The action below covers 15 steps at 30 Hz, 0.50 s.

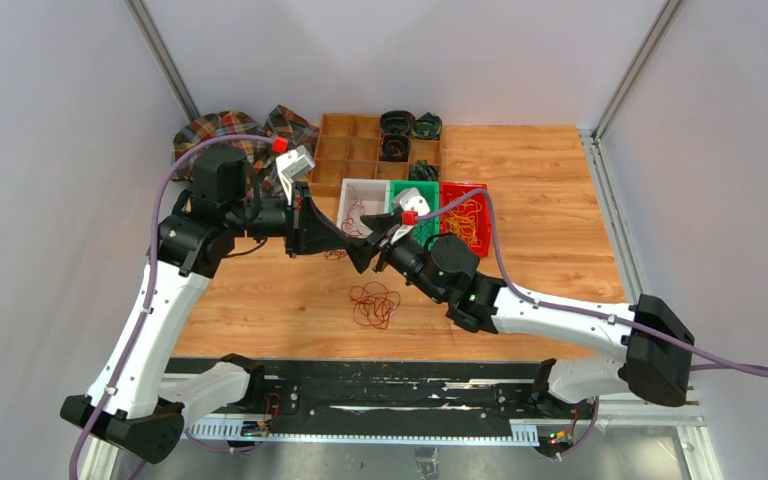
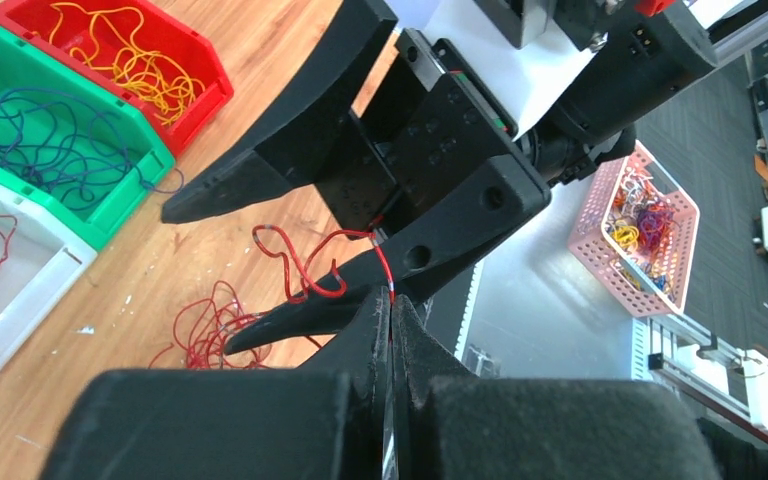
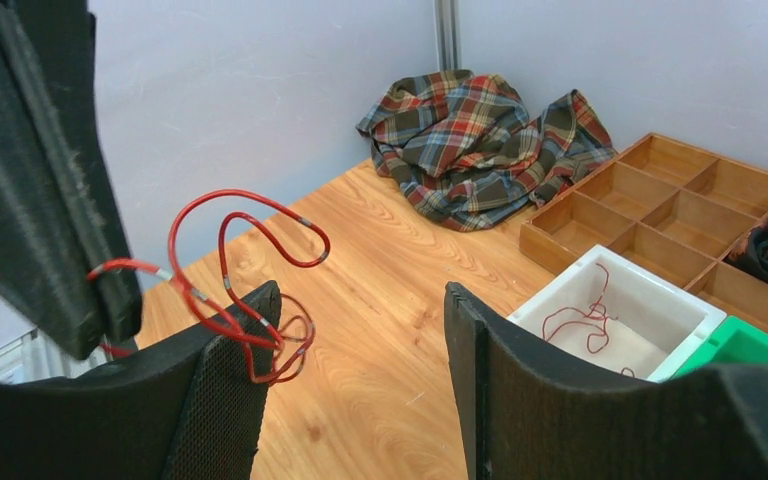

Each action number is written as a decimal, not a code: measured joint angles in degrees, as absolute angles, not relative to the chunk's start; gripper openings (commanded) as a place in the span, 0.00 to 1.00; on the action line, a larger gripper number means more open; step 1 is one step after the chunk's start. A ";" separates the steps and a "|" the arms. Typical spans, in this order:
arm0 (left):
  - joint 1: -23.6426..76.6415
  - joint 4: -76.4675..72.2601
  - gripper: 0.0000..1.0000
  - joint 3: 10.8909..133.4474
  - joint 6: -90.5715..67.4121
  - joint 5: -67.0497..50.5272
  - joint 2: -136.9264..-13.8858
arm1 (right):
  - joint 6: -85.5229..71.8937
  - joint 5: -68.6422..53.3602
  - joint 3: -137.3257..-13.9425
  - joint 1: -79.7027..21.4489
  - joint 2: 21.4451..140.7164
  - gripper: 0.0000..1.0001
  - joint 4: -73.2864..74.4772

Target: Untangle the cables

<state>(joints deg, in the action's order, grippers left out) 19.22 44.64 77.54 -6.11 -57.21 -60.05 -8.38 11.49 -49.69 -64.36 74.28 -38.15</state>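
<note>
Wooden counter (image 1: 550, 220): yellow, blue cables (image 2: 50, 140) sorted in bins (image 2: 125, 195); red tangle (image 1: 374, 303) remains. Left gripper (image 2: 390, 302) pinches red strand (image 3: 225, 194); right gripper (image 3: 360, 295) wide.

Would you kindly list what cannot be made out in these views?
Top external: where the left gripper pinches the red cable; too small and masked by both grippers.
Right wrist: the green bin contents, cut off by the right gripper finger and the frame edge.
Left wrist: part of the red pile, behind the right gripper's lower finger.
</note>
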 measured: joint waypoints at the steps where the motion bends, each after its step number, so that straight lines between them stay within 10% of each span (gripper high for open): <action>1: 19.22 44.64 0.01 77.54 -6.33 -57.45 -60.05 | -8.29 11.81 -49.87 -64.36 74.87 0.61 -38.89; 15: 19.22 43.00 0.01 77.54 -9.47 -59.92 -59.02 | -15.29 10.39 -50.92 -64.03 83.94 0.58 -56.18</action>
